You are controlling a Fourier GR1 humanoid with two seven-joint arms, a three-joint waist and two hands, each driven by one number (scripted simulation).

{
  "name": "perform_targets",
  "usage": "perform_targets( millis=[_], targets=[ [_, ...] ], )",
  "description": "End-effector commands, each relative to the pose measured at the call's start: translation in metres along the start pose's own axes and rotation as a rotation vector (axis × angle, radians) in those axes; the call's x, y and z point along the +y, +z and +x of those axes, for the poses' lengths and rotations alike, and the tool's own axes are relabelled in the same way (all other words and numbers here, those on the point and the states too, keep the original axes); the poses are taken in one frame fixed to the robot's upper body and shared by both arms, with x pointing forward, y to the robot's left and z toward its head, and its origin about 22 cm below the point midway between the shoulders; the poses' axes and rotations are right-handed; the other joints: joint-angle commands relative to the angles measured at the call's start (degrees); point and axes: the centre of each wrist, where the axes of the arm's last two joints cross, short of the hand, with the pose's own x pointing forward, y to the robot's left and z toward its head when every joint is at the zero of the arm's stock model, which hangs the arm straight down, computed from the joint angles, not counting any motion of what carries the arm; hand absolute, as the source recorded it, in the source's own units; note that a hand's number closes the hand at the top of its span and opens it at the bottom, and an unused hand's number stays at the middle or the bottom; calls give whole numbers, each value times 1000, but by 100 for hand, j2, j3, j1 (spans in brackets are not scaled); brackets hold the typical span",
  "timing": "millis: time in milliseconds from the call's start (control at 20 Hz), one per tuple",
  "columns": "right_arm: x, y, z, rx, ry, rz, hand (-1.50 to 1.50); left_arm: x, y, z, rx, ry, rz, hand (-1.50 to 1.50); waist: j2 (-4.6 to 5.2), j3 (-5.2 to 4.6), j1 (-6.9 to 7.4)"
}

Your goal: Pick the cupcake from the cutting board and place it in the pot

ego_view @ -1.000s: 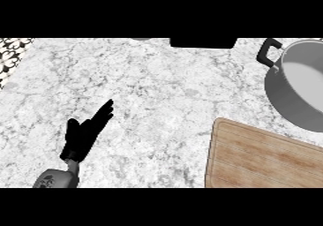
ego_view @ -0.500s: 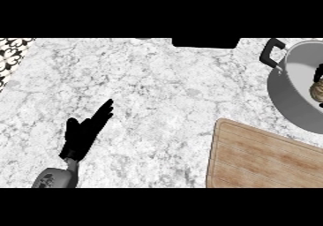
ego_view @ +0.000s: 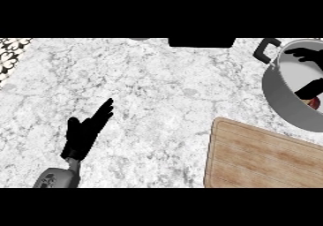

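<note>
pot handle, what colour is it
Black, on the grey pot; its handle shows in the head view.

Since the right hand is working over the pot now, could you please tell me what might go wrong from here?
The right hand is over the pot, close to its rim; withdrawing, it could catch the rim or the black handle and shift the pot. Only a bit of what seems to be the cupcake shows below the hand, so it may sit tilted. The left hand rests open on the counter, away from all this.
</note>
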Motion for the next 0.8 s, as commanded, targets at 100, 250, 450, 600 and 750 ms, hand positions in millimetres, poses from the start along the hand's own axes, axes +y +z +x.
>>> perform_targets(
  millis=[100,250,450,600,750],
  targets=[
    [-21,-3,9,-123,-441,-262,-150,13,2,-8,22,4,21,0,-12,-5,-93],
    [-61,10,2,-94,-554,-402,-150,9,2,-5,14,4,10,0,-5,-9,-59],
    [-61,40,-43,-51,-640,-556,-150,4,6,-3,-1,5,-2,0,15,0,-20],
    [-83,66,-65,-78,-710,-597,-150,5,7,-7,3,-4,-6,0,24,1,-13],
    [-117,95,-78,-116,-749,-601,-150,5,6,-1,16,11,2,0,7,0,-11]
  ],
)
